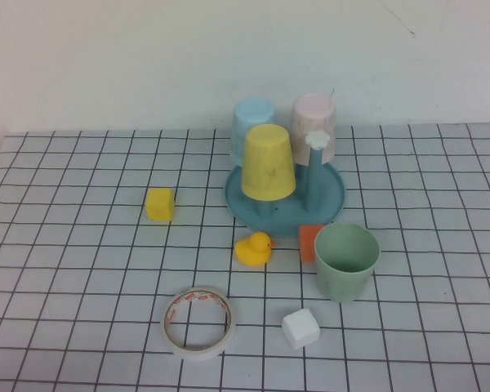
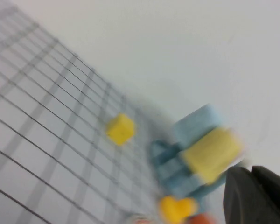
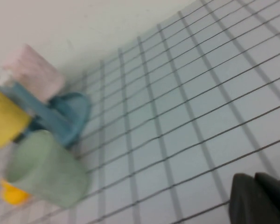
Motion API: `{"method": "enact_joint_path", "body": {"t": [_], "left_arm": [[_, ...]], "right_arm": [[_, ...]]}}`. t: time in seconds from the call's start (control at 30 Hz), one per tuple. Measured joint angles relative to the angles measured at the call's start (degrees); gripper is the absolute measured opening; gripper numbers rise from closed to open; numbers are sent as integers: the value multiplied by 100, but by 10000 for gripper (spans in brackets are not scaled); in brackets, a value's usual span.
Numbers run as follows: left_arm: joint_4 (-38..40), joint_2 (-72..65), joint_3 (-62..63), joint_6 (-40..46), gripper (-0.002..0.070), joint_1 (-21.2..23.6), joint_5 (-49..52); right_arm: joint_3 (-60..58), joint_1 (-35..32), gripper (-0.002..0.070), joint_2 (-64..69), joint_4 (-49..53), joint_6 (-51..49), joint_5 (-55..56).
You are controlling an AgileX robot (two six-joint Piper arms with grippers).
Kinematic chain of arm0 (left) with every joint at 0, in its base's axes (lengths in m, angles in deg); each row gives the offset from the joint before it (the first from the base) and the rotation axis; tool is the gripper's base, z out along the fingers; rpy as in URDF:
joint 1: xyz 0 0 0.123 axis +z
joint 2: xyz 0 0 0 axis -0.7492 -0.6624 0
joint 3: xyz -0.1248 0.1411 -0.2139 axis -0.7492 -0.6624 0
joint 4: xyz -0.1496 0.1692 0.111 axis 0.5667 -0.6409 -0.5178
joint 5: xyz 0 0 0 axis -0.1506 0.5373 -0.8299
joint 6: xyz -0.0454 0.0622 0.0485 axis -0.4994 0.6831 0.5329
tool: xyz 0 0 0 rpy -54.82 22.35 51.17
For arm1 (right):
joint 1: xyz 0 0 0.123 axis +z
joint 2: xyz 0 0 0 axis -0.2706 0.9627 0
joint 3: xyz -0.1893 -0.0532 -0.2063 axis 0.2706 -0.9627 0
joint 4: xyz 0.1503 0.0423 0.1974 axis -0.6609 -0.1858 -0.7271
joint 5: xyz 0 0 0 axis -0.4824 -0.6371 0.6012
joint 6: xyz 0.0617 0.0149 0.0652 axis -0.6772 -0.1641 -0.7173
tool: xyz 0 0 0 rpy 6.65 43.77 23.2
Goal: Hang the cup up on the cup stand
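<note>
The pale green cup [image 1: 347, 261] stands upright, mouth up, on the grid mat just in front and to the right of the teal cup stand [image 1: 331, 204]. It also shows in the right wrist view [image 3: 46, 170]. The stand's free peg has a white flower knob [image 1: 317, 139]. A yellow cup [image 1: 269, 162], a light blue cup [image 1: 254, 122] and a pink cup [image 1: 314, 122] hang upside down on the other pegs. Neither arm shows in the high view. My left gripper [image 2: 251, 170] and right gripper [image 3: 254, 176] each show dark fingers pressed together, empty, away from the cup.
A yellow cube [image 1: 159, 204] lies left of the stand. A rubber duck [image 1: 253, 248] and an orange block [image 1: 310, 241] sit in front of it, beside the green cup. A tape roll [image 1: 198, 321] and a white cube [image 1: 300, 328] lie nearer the front.
</note>
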Motion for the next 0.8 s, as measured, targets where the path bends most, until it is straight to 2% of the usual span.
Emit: {"method": "enact_joint_path", "body": {"t": [0.07,0.17,0.43,0.5,0.67,0.8], "left_arm": [[982,0,0,-259,-2,0,-102],[1797,0,0,-299,-2,0,-192],[2226,0,0,-56,-2,0,-341],[2626,0,0,-56,-1,0,-478],[2967,0,0,4,-2,0,-614],[3017,0,0,386,-2,0,-663]], "right_arm": [[-9,0,-1,0,-580,-13,0],[-9,0,-1,0,-1257,-13,29],[-14,0,-1,0,-1619,-2,1347],[-14,0,-1,0,-1664,6,1709],[-14,0,-1,0,-2326,-32,1879],[-14,0,-1,0,-2801,-29,1736]]}}
